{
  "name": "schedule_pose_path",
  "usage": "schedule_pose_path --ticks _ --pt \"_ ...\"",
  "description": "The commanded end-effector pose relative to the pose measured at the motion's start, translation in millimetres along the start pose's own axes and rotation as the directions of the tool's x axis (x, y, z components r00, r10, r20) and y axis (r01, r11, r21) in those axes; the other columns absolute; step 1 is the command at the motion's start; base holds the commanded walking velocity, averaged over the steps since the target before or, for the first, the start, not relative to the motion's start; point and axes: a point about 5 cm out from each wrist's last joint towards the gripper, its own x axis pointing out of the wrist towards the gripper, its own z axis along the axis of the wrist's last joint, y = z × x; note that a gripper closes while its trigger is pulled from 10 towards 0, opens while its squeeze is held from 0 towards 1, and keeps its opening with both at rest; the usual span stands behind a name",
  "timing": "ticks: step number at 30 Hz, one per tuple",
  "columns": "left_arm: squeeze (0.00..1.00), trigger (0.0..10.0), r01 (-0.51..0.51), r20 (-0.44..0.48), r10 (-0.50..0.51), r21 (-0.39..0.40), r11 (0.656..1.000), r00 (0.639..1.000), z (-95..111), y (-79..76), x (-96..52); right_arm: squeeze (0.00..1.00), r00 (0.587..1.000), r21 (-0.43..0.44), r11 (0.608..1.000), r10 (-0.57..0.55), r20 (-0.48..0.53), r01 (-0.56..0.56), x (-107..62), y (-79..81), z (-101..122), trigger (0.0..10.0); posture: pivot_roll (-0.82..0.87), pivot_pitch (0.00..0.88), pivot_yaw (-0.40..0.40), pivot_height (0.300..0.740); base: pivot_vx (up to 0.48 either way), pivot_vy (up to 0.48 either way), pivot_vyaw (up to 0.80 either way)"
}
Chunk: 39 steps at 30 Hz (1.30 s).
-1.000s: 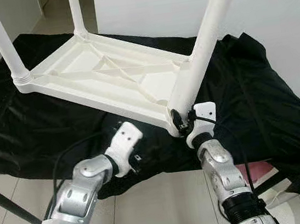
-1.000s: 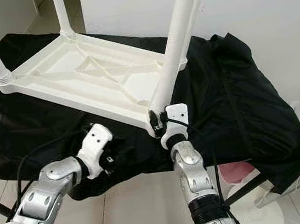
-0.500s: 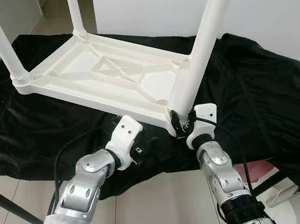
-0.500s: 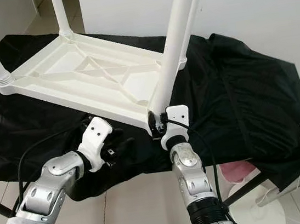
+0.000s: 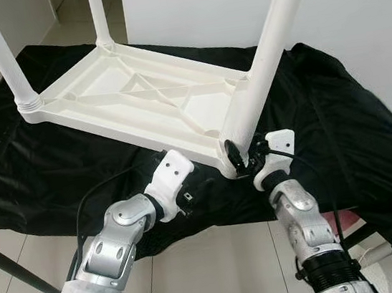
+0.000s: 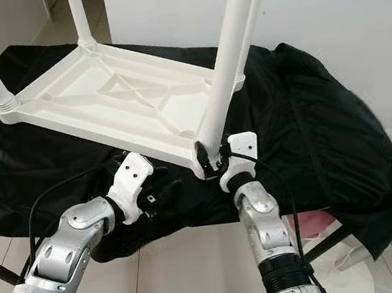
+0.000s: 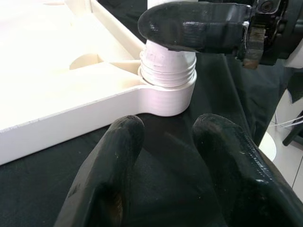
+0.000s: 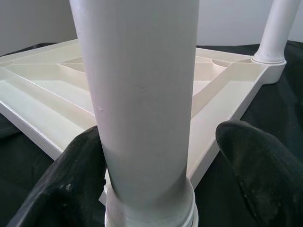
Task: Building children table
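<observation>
At near corner of upturned table point(image 5: 139, 96), right gripper point(image 5: 235, 161) straddles leg point(image 5: 261, 65) base, fingers wide; left gripper point(image 7: 165, 156) parted, empty. Plastic looks light, stiff, smooth; grasp low by threads.

One upturned white table point(image 5: 139, 100), four legs point(image 5: 261, 65), one black cloth point(image 5: 339, 135), two grippers point(image 5: 245, 160).

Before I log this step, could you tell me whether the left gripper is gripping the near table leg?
No, the left gripper hangs open over the black cloth, short of the near table leg in its threaded socket.
</observation>
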Motion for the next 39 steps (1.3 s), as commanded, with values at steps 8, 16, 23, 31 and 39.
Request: schedule_pose_path --ticks 8,16,23,31,39 --pt "0.0 10.0 0.003 -0.002 -0.003 0.035 0.999 1.0 1.6 -2.8 2.8 0.0 0.989 -0.037 0.989 0.144 -0.023 -0.145 -2.1 -7.5 -8.6 10.0 0.05 0.022 -0.092 0.74 0.0 0.0 0.0" --pt "0.0 10.0 0.014 -0.003 -0.014 0.069 0.998 1.0 3.1 -6.3 6.5 0.0 0.96 -0.071 0.959 0.269 -0.077 -0.274 7.9 -15.8 -11.0 10.0 0.05 0.009 -0.086 0.74 0.0 0.0 0.0" --pt "0.0 10.0 0.029 0.001 -0.029 0.074 0.997 1.0 4.7 -9.0 9.3 0.0 0.94 -0.096 0.937 0.326 -0.102 -0.335 23.5 -16.8 -7.3 10.0 0.05 0.001 -0.088 0.74 0.0 0.0 0.0" --pt "0.0 10.0 0.026 0.0 -0.026 0.084 0.996 1.0 4.9 -7.1 8.6 0.0 0.912 -0.098 0.912 0.383 -0.148 -0.399 31.9 -15.1 -11.9 0.0 0.06 0.0 -0.091 0.74 0.0 0.0 0.0" --pt "0.0 10.0 0.025 0.001 -0.025 0.084 0.996 1.0 4.6 -7.6 8.6 0.0 0.918 -0.087 0.922 0.361 -0.163 -0.377 25.9 -22.2 -19.6 0.0 0.06 0.0 -0.091 0.74 0.0 0.0 0.0"
